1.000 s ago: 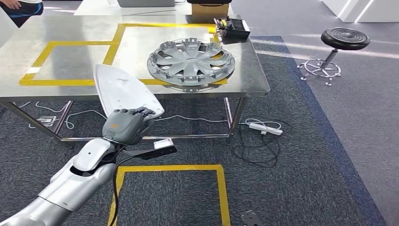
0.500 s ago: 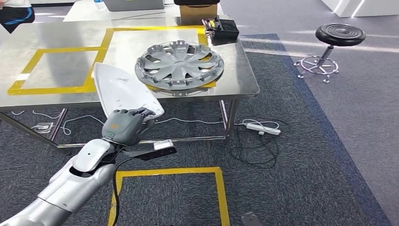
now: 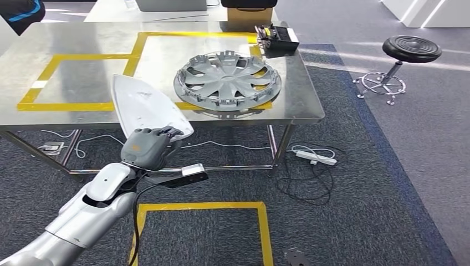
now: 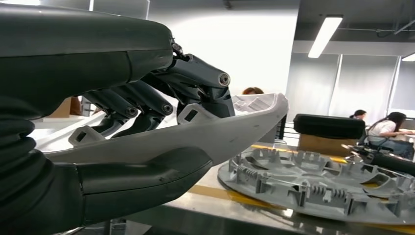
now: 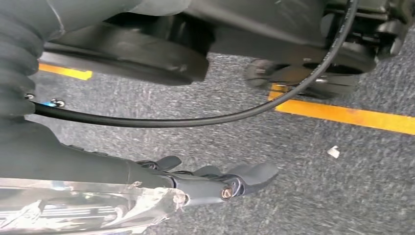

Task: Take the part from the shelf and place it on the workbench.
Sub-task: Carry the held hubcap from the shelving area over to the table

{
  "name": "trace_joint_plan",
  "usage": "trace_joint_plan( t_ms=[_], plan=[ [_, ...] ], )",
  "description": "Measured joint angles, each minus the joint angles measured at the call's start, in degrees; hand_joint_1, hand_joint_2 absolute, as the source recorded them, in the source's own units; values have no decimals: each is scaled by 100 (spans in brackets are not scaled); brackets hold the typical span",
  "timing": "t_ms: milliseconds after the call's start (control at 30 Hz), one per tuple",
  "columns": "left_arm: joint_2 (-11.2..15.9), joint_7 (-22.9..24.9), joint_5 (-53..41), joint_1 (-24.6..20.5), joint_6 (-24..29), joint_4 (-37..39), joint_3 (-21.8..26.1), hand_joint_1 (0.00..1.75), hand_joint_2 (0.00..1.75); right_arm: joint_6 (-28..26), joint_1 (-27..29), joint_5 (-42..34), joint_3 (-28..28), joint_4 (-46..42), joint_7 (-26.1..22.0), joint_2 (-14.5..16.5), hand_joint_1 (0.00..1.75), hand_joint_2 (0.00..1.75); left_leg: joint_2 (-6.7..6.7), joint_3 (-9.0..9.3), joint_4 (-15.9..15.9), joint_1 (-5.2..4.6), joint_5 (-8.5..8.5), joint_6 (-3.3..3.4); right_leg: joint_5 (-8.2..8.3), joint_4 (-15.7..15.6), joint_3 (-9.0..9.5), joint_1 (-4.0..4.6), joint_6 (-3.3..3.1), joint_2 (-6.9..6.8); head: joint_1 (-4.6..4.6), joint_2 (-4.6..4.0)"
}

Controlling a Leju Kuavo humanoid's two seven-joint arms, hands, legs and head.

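Still, left hand (image 3: 145,148) fingers (image 4: 195,73) grip the white part (image 3: 145,106); view shifted toward workbench (image 3: 83,47).

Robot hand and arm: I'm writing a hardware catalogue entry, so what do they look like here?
The left arm has smooth silver shell segments with a black cable looping beside it. The left robot hand is dark grey with a small orange mark on its back, a ribbed grey cover, a thick thumb and darker fingers with round metal pivots.
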Motion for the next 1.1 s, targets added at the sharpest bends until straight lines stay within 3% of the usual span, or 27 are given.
trace_joint_plan(
  t_ms=[33,67,100,233,300,367,400,433,467,533,600,733,800,867,900,933,967,1033,1100],
  plan=[
    [1,0,0,-5,-1,-1,0,175,175,-1,13,-1,0,1,4,0,0,175,-9,51,3,-10,-41,-24,194,-363,161,9,-15,0,2,0],
    [3,0,0,-11,-2,-1,0,175,175,0,22,-1,0,2,7,1,0,175,-15,77,8,-19,-71,-51,280,-663,298,15,-31,0,4,0],
    [5,0,0,-16,-3,-1,0,175,175,0,25,-1,1,3,7,2,0,175,-18,84,6,-27,-87,-79,282,-823,374,23,-44,4,-6,0],
    [6,0,0,-33,-4,-5,1,175,175,0,42,-1,1,3,5,3,0,175,-2,52,67,-14,-171,-208,184,-941,456,21,-152,30,-42,0],
    [6,0,-1,-48,-5,-9,4,175,175,0,34,-1,1,2,1,3,0,175,5,-204,561,-7,-412,-258,165,-977,514,2,-209,24,-62,0],
    [8,0,-2,-42,-7,-9,3,175,175,0,28,-1,1,2,-2,3,0,175,6,-644,1300,-4,-669,-285,130,-980,551,1,-240,17,-69,0],
    [9,0,-4,-33,-7,-9,3,175,175,0,31,-1,1,2,-2,3,0,175,7,-808,1520,-1,-671,-292,109,-980,574,0,-245,18,-69,0],
    [9,0,-6,-28,-7,-9,2,175,175,0,34,-1,1,2,-2,3,0,175,7,-876,1540,2,-550,-296,85,-980,605,-3,-241,23,-69,0],
    [9,0,-8,-27,-7,-9,2,175,175,0,36,-1,1,2,-2,3,0,175,9,-841,1351,7,-327,-298,59,-979,644,-9,-231,30,-70,0],
    [12,0,-9,-37,-7,-8,3,175,175,0,35,-1,1,3,-3,4,0,175,20,-572,650,16,162,-306,-6,-972,724,-9,-184,46,-76,0],
    [11,0,-13,-51,-7,-8,1,175,175,-1,25,-1,1,3,-4,3,0,175,24,-364,153,20,305,-262,-64,-958,748,16,-121,56,-83,0],
    [14,0,-18,-53,-7,-10,-1,175,175,-3,6,-1,1,2,-6,3,0,175,15,-297,41,22,213,-91,-151,-914,739,22,-16,35,-52,0],
    [14,0,-19,-58,-7,-10,0,175,175,-2,-4,1,1,2,-7,3,0,175,16,-252,34,32,183,-20,-375,-436,503,15,30,12,-20,0],
    [14,0,-20,-54,-7,-9,-3,175,175,-2,-13,-3,1,2,-14,3,0,175,15,-218,35,21,143,19,-655,361,48,12,47,4,6,0],
    [15,0,-20,-48,-7,-9,-4,175,175,-2,-20,-3,1,2,-19,3,0,175,15,-197,36,15,122,25,-695,633,-138,12,47,4,7,0],
    [15,0,-20,-43,-7,-9,-4,175,175,-2,-28,-4,0,2,-22,3,0,175,13,-167,36,10,97,24,-618,700,-227,12,39,4,9,0],
    [15,0,-20,-39,-7,-9,-4,175,175,-3,-34,-3,-1,2,-25,3,0,175,10,-121,36,8,66,18,-427,532,-194,13,25,4,9,0],
    [14,0,-23,-40,-7,-9,-4,175,175,-3,-30,-2,-1,3,-14,3,0,175,1,-11,36,2,-9,-12,61,-210,104,17,-11,4,12,0],
    [15,0,-27,-49,-6,-9,-4,175,175,-1,-21,-2,-1,4,-9,4,0,175,-9,38,38,-14,-61,-66,254,-785,368,29,-41,6,11,0]
  ],
)
